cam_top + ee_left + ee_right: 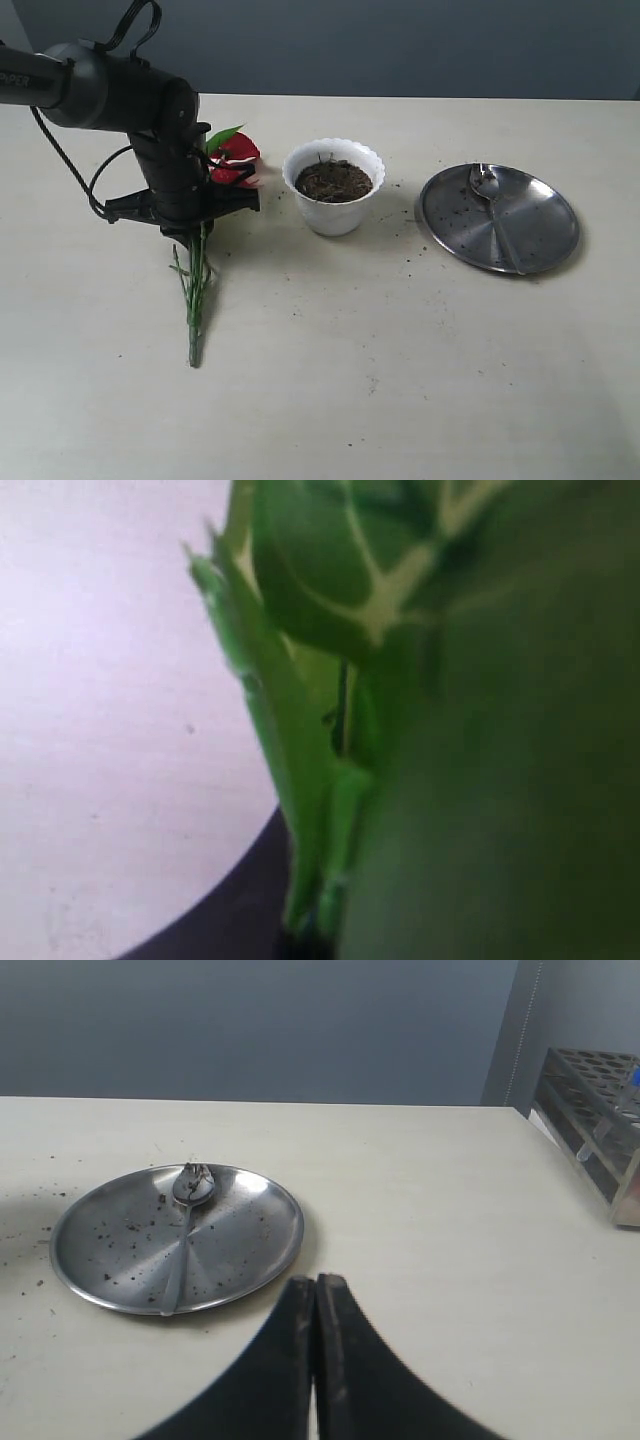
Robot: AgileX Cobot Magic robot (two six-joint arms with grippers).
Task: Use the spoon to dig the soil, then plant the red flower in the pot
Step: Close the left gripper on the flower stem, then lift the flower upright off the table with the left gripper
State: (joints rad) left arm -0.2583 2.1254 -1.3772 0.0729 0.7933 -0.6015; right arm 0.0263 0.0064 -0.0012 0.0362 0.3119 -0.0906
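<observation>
The red flower (236, 160) lies on the table left of the white pot (333, 215), its green stems (196, 290) running toward the front edge. My left gripper (197, 232) stands over the stems just below the bloom. In the left wrist view the stems (300, 780) and a veined leaf (330, 570) fill the picture and are pinched between the dark jaws. Dark soil (333, 181) fills the pot. The spoon (492, 200) rests on the steel plate (540, 235). My right gripper (316, 1282) is shut and empty, well away from the plate (240, 1240) and the spoon (192, 1188).
Soil crumbs are scattered on the table between pot and plate and across the plate. A metal rack (590, 1110) stands at the table's far right edge. A grey wall runs behind the table.
</observation>
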